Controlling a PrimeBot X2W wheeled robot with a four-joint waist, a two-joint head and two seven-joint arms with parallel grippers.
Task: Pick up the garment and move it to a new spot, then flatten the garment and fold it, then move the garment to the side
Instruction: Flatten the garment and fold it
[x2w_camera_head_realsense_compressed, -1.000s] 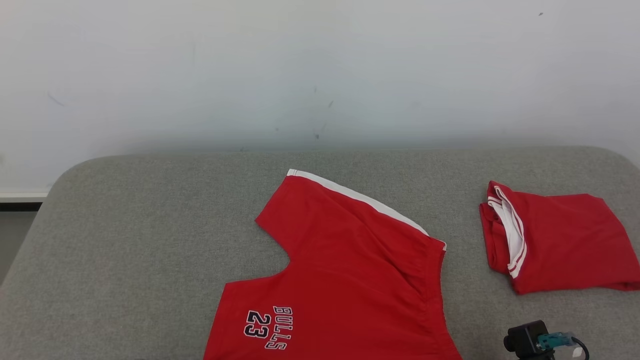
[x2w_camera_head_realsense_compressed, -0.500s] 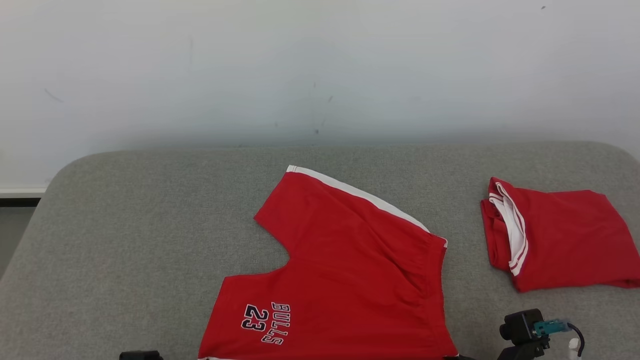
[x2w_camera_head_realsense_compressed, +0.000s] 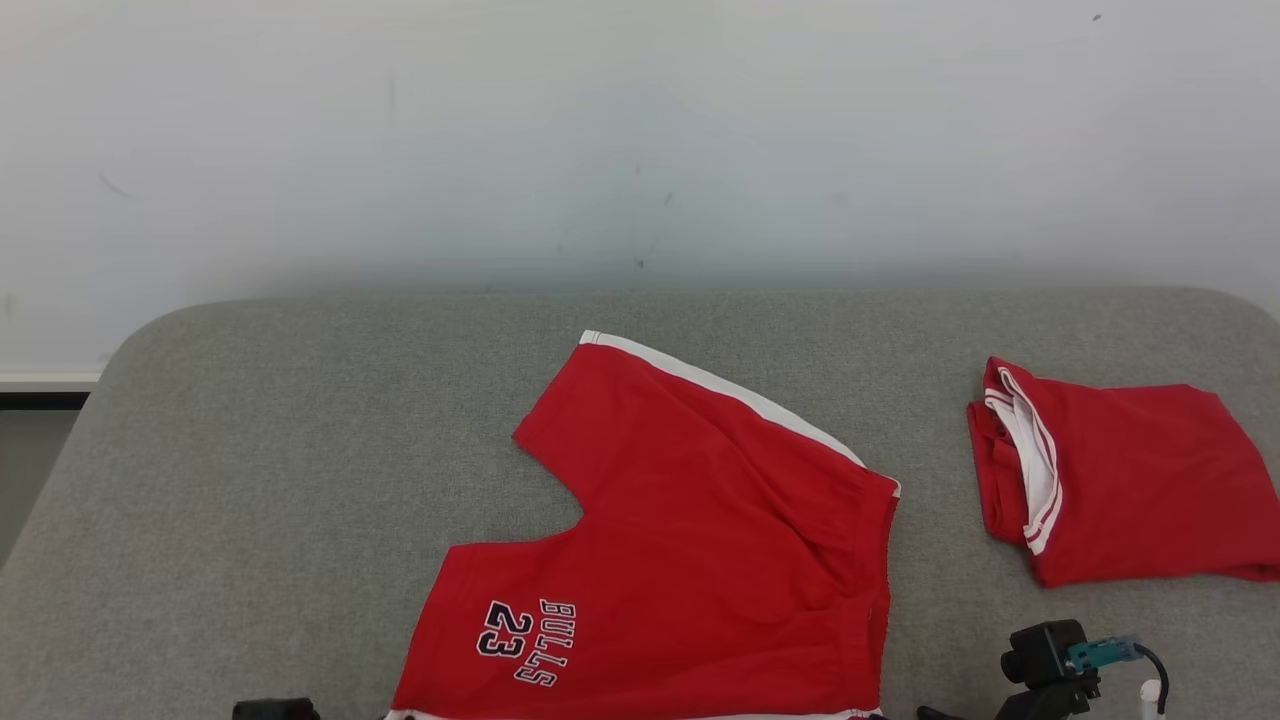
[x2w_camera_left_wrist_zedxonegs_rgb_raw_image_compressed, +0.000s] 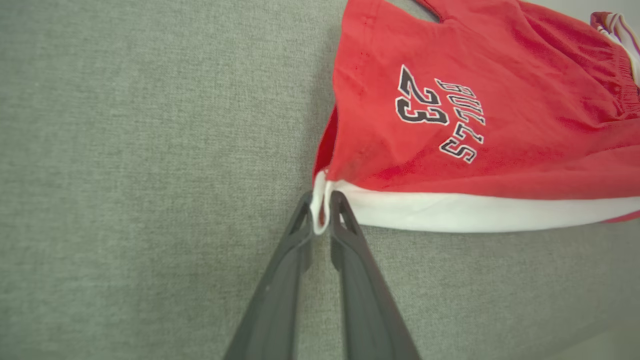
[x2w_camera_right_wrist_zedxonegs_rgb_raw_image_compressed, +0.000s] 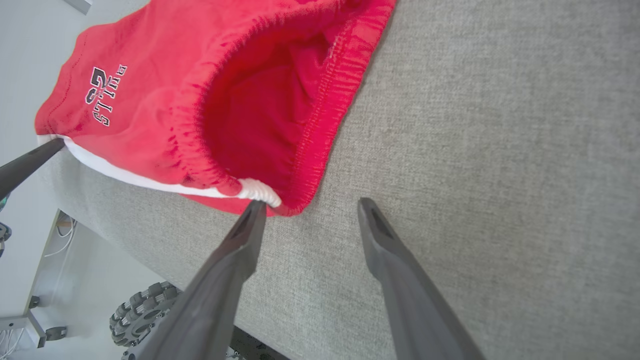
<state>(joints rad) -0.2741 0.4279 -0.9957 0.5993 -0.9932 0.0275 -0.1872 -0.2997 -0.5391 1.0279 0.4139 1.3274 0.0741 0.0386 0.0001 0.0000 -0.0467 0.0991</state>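
Garment (x2w_camera_head_realsense_compressed: 680, 540): red shorts spread on the grey counter (x2w_camera_head_realsense_compressed: 250, 450), long axis running across the robot, with leg hems to its left, the waistband to its right and a white side stripe along the near edge. The left gripper (x2w_camera_left_wrist_zedxonegs_rgb_raw_image_compressed: 320, 212) sits at the near hem corner, jaws almost together with white trim between them; whether they grip it cannot be told. The right gripper (x2w_camera_right_wrist_zedxonegs_rgb_raw_image_compressed: 311, 204) stands jaws apart at the waistband corner, one fingertip touching it. Open counter lies leftward, and a folded red garment (x2w_camera_head_realsense_compressed: 1110, 470) lies well apart on the right.
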